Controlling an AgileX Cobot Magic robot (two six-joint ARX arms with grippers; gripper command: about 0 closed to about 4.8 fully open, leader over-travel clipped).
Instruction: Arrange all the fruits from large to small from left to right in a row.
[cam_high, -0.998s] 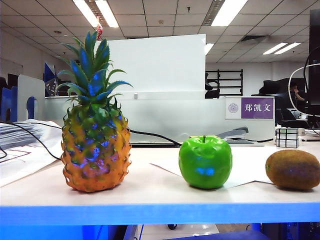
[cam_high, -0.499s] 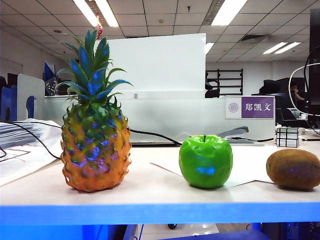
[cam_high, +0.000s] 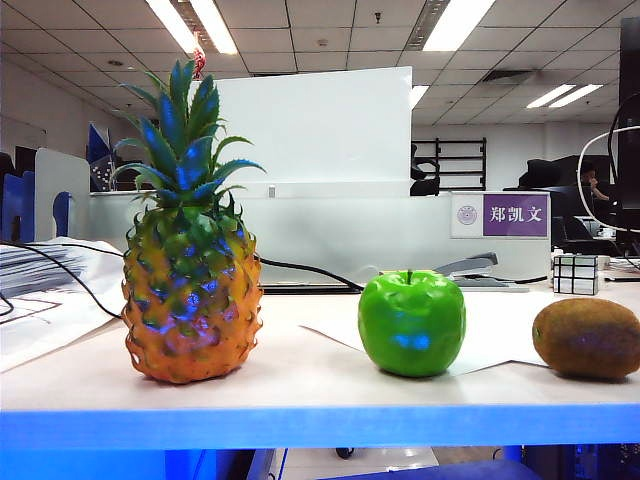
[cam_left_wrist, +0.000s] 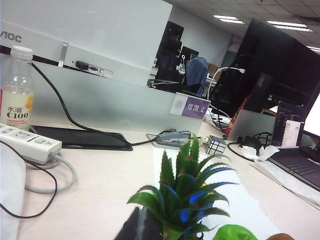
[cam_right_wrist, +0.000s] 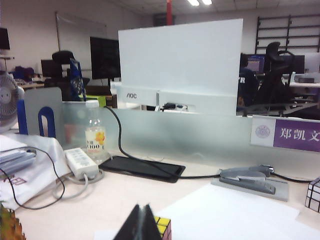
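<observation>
Pineapple (cam_high: 190, 270), green apple (cam_high: 411, 324) and kiwi (cam_high: 586, 338) stand in a row on the bench (cam_high: 300, 385), well apart. Left claw (cam_left_wrist: 142, 227) and right claw (cam_right_wrist: 141, 224) are both clenched, empty, raised above it.

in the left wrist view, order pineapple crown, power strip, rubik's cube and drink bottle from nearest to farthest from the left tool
1. Pineapple crown, right beside the shut left tool.
2. Power strip, at the table's side.
3. Drink bottle, back by the partition.
4. Rubik's cube, farthest off.
</observation>
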